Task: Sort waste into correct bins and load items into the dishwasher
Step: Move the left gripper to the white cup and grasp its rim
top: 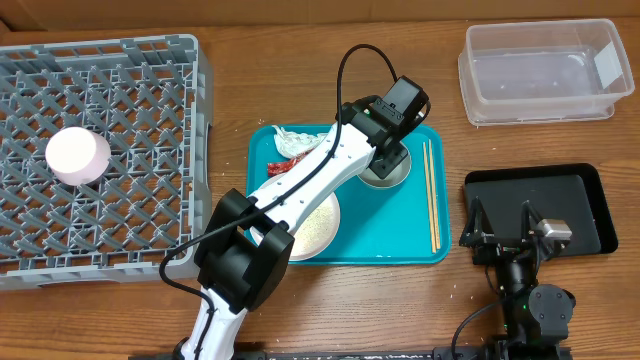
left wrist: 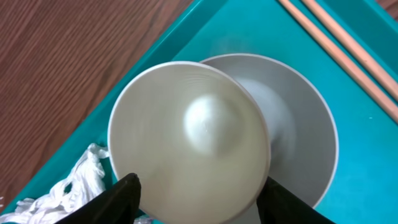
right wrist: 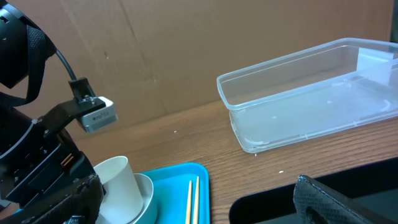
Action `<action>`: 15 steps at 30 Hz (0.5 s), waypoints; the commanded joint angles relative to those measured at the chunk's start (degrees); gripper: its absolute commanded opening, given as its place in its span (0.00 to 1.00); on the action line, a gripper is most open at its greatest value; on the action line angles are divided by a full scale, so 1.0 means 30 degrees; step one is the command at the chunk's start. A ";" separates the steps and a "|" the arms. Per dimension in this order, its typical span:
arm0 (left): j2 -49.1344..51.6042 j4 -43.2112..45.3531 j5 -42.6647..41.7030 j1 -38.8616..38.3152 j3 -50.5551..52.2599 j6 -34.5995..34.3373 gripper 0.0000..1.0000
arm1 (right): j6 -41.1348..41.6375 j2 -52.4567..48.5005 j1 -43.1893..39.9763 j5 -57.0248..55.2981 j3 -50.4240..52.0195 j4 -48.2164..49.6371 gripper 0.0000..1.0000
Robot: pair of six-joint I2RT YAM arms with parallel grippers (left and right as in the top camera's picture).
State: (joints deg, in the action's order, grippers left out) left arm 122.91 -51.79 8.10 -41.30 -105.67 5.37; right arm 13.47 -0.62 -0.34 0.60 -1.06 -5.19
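A small white cup [left wrist: 193, 149] stands tilted inside a pale bowl [left wrist: 305, 137] on the teal tray [top: 400, 235]. My left gripper [left wrist: 199, 186] is closing on the cup, one black finger at each side. The right wrist view shows the cup [right wrist: 118, 180] leaning in the bowl. A crumpled napkin [top: 292, 140] and a red wrapper [top: 280, 165] lie at the tray's back left. A plate [top: 318, 228] with rice grains sits partly under the left arm. Chopsticks [top: 430, 195] lie along the tray's right side. My right gripper [top: 503, 222] is open over the black tray [top: 585, 190].
The grey dish rack [top: 150, 80] fills the left side, with an upturned pale bowl [top: 78, 157] on it. The clear tub [top: 545, 70] stands at the back right. The left arm lies diagonally over the teal tray.
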 commanded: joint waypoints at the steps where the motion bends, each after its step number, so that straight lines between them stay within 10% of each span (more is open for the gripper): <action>1: -0.0044 0.0007 -0.0495 -0.0532 0.0007 0.0882 0.63 | -0.0073 0.0153 -0.0051 -0.0189 0.0197 0.0117 1.00; 15: 0.0073 0.0991 -0.1450 -0.1311 -0.0073 0.1137 0.56 | -0.0073 0.0153 -0.0051 -0.0189 0.0197 0.0109 1.00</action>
State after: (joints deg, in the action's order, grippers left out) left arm 122.91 -48.82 4.91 -45.56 -105.67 7.97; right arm 13.45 -0.62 -0.34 0.60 -1.06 -5.17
